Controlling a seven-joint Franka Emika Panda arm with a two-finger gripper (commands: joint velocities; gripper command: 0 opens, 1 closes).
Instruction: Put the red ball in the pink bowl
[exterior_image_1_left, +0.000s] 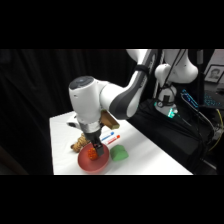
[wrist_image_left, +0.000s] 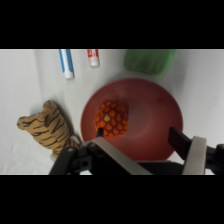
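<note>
A striped tiger toy (wrist_image_left: 46, 127) lies mid-table (exterior_image_1_left: 150, 155), two marker pens (wrist_image_left: 66, 62) sit side by side, and a green block (wrist_image_left: 149, 60) rests toward the right edge.

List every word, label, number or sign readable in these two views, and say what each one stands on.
None can be read.
The blue marker and the red marker: any print on them is too blurred to read.
The red ball has a dotted pattern, no letters.
The pink bowl, green block and toy tiger show no text.
</note>
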